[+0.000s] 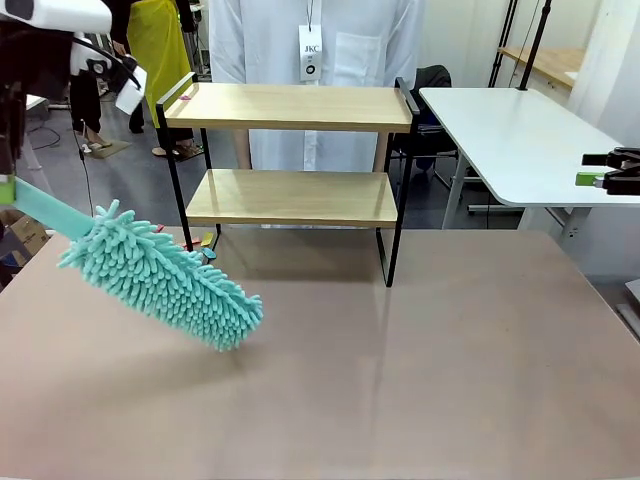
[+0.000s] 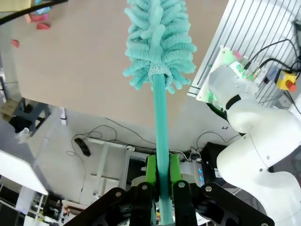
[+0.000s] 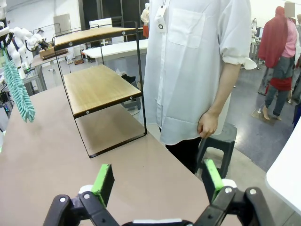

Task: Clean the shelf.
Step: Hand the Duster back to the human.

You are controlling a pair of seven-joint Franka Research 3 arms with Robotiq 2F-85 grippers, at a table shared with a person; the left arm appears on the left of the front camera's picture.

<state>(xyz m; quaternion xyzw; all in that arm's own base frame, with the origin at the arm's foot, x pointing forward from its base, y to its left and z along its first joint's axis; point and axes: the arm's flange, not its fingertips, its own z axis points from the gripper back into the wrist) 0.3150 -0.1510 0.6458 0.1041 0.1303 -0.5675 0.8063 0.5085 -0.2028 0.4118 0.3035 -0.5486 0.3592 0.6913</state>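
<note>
Front view cut off the left claw (image 2: 162, 178) at its edge; it was clamped on the teal duster (image 1: 160, 278). The shelf (image 1: 290, 105) stood far across the table (image 1: 420, 380), before a person (image 3: 188, 70); right claw (image 3: 159, 181) apart

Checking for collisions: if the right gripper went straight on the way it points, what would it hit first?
Probably the person in the white shirt, with the right gripper passing just beside the two-tier wooden shelf with its black metal frame; depth is unclear.
</note>
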